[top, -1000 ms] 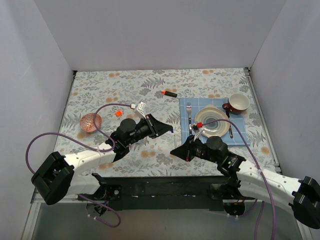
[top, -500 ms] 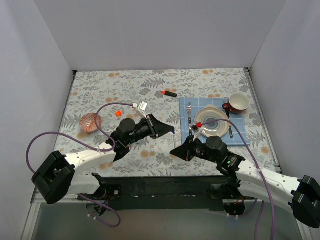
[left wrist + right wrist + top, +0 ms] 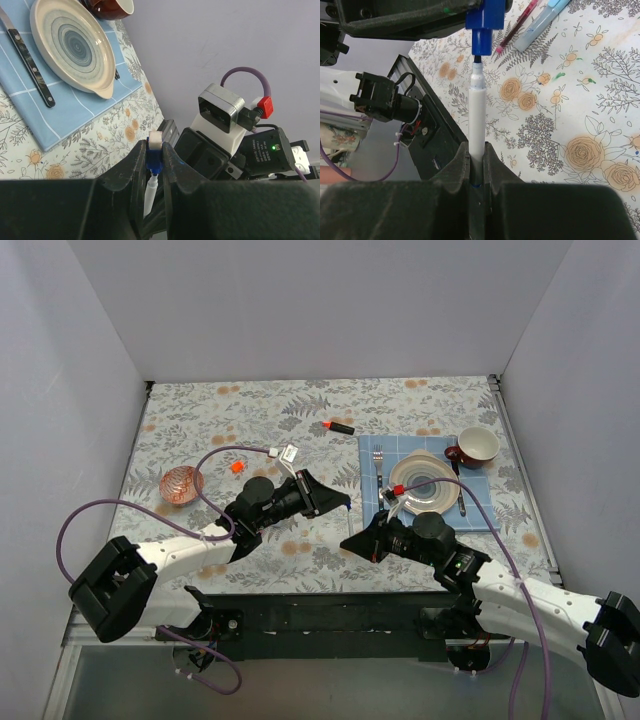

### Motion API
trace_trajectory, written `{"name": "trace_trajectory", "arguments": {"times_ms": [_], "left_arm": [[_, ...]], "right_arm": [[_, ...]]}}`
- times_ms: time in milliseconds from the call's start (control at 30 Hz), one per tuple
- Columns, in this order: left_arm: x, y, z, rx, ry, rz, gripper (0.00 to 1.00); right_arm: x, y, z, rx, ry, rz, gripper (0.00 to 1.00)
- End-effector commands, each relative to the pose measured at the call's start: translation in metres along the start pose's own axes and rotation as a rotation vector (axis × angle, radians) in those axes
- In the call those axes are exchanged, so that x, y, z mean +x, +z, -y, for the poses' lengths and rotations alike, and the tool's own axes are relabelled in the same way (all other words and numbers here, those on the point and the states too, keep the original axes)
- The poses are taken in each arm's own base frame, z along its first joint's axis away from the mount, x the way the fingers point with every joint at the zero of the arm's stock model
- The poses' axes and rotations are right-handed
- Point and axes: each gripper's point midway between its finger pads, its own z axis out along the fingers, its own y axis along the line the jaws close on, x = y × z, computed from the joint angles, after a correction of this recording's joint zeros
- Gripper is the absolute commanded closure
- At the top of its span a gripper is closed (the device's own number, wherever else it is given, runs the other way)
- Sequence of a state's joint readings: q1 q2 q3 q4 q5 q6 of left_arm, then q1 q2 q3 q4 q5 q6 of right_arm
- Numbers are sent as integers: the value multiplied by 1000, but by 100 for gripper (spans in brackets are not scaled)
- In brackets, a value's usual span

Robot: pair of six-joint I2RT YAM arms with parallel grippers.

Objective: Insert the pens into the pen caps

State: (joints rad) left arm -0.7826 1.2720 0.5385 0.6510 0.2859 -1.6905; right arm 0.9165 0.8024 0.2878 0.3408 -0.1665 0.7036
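My left gripper [image 3: 343,504] is shut on the dark blue cap [image 3: 154,159] and holds it above the table. My right gripper [image 3: 348,542] is shut on the thin white pen [image 3: 479,115]. The pen's dark tip sits at the open mouth of the dark blue cap [image 3: 485,20]; the white pen [image 3: 150,192] shows just below the cap in the left wrist view. The maroon-red pen [image 3: 517,27] and light-blue marker [image 3: 540,20] lie on the cloth beyond. The black marker [image 3: 340,427] lies at mid-back. An orange-red cap [image 3: 237,467] lies at the left.
A pink glass bowl [image 3: 181,484] stands at the left. A blue placemat [image 3: 375,450] at the right holds a plate [image 3: 425,483], a fork [image 3: 378,462], a knife [image 3: 27,62] and a dark red mug [image 3: 477,446]. The table's front rail [image 3: 330,615] runs close below both grippers.
My left gripper has edged slightly right, bringing the dark blue cap closer to the white pen's tip. The right arm has hardly moved.
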Motion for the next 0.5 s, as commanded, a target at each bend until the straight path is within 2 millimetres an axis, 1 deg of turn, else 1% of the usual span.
{"name": "trace_trajectory", "arguments": {"times_ms": [0, 233, 467], "left_arm": [[-3, 0, 7, 26, 34, -2, 100], [0, -2, 8, 35, 35, -11, 100], [12, -3, 10, 76, 61, -70, 100]], "right_arm": [[-27, -1, -20, -56, -35, 79, 99], [-27, -1, -18, -46, -33, 85, 99], [-31, -1, -19, -37, -37, 92, 99]]}}
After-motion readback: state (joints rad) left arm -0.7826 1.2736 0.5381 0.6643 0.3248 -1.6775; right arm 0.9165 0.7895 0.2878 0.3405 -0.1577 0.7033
